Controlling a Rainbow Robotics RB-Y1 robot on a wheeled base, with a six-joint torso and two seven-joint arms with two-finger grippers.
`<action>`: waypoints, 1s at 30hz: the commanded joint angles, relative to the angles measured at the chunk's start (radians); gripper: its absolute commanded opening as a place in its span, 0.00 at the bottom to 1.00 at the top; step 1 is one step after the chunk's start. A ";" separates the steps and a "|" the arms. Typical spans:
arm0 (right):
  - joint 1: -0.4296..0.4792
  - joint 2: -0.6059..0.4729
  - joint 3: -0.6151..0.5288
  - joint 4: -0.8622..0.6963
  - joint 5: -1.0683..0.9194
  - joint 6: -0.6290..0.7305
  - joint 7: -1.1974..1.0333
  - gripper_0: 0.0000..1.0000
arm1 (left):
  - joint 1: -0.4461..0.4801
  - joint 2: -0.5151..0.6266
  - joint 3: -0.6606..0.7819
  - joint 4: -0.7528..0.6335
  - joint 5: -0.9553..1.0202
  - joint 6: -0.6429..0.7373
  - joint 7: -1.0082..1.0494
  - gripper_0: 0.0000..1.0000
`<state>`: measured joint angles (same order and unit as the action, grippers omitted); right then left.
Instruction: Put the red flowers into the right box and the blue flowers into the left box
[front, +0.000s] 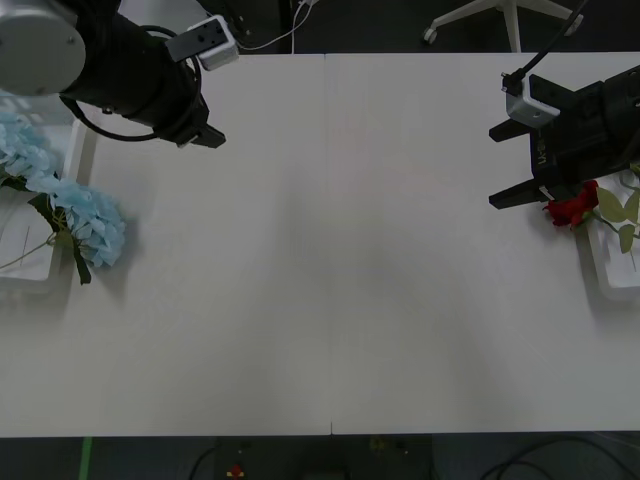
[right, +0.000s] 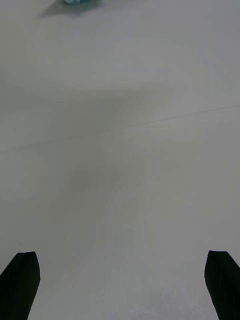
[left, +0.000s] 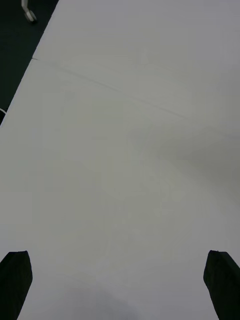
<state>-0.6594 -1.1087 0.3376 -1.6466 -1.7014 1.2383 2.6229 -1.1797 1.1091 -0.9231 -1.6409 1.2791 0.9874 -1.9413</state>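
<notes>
Red flowers (front: 572, 208) lie in the right box (front: 610, 270) beside my spread, empty right gripper (front: 510, 165), blue flowers (front: 85, 222) spill over the left box (front: 30, 268), and my left gripper (front: 205, 135) hangs open, sorting apparently finished.

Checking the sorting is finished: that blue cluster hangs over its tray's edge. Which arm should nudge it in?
Left. The left gripper hovers open near the blue flowers overhanging the left box; the right gripper is across the table.
</notes>
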 joint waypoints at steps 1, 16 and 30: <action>-0.037 -0.045 -0.003 -0.018 -0.007 -0.005 0.028 0.95 | 0.006 -0.035 0.107 0.115 0.092 0.082 -0.404 1.00; -0.037 -0.045 -0.003 -0.018 -0.007 -0.005 0.028 0.95 | 0.308 -0.037 0.521 0.334 0.396 0.306 -0.764 1.00; -0.037 -0.045 -0.003 -0.018 -0.007 -0.005 0.028 0.95 | 0.339 -0.092 0.543 0.472 0.543 0.359 -0.764 1.00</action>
<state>-0.6596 -1.1087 0.3380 -1.6466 -1.7014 1.2383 2.6233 -0.8564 1.0395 -0.4090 -1.1715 1.7886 1.3442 -2.6972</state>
